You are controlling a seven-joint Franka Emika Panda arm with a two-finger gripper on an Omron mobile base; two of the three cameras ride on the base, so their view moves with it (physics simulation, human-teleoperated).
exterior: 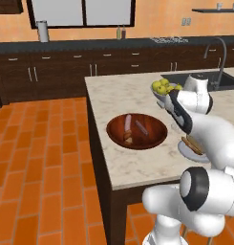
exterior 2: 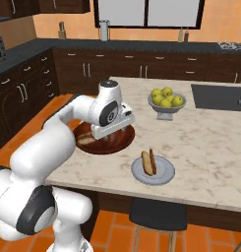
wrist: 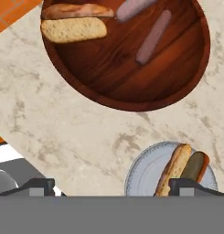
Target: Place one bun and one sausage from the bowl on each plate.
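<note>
The dark wooden bowl [wrist: 131, 77] holds one split bun and two sausages [wrist: 152, 36]. It lies on the marble island [exterior: 132, 162], and in the right base view the bowl [exterior 2: 109, 147] sits partly behind my hand. Beside it, the pale grey plate [wrist: 141, 173] carries one split bun [wrist: 175, 169] and no sausage; this plate [exterior 2: 164, 174] sits near the island's front edge. My gripper [wrist: 112, 187] hovers open above the counter between bowl and plate, nothing between its fingers.
A grey pedestal bowl of yellow-green apples [exterior 2: 165, 101] stands behind the plate. A sink [exterior 2: 218, 96] with a faucet [exterior: 218, 52] is set into the island's far right. The island's left edge drops to an orange tiled floor [exterior: 42, 158].
</note>
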